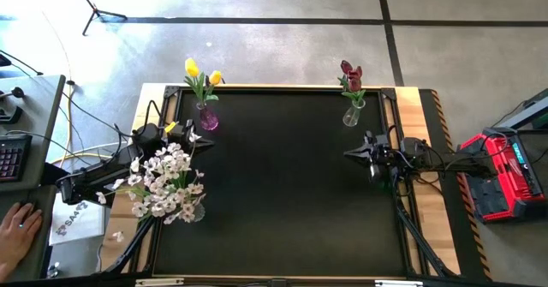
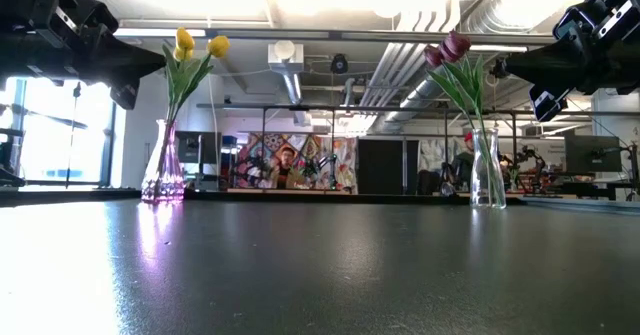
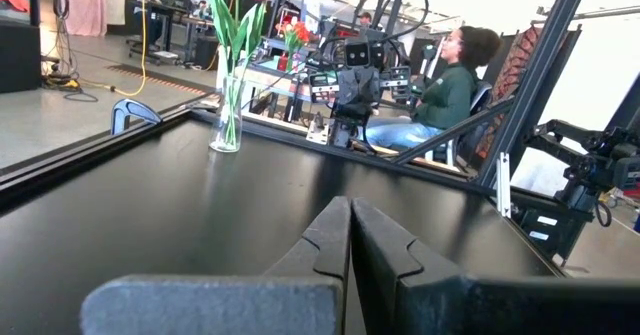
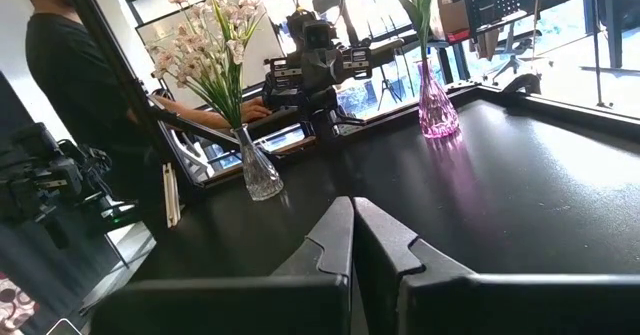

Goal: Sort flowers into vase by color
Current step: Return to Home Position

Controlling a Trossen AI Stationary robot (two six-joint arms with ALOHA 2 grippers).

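Sort looks finished, one colour per vase, nothing lying loose on the table (image 1: 282,193).

Handling, judged by look: the flowers are artificial, so light. Stems are thin and probably springy; heads are soft and would crush. Best hold is mid-stem, below the leaves and above the vase mouth, then lift straight up. The vases look like glass, narrow-necked and top-heavy with tall stems, so a sideways tug could tip one. The white bunch is bushy and likely to snag on its neighbours.

Looks and places:
- yellow tulips (image 1: 202,71): two heads, green leaves, in a purple vase (image 1: 207,118), far left.
- red tulips (image 1: 349,73): dark magenta heads, in a clear vase (image 1: 351,114), far right.
- white sprays (image 1: 167,180): many small pinkish-white blossoms fanned wide, in a clear vase (image 4: 258,170) at the left edge, nearer than the yellow ones.

Left gripper (image 3: 351,215): fingers pressed together, holding nothing, raised at the left side between the purple vase and the white bunch. Right gripper (image 4: 353,215): also closed and empty, raised at the right side, just nearer than the red tulips' vase, pointing inward.
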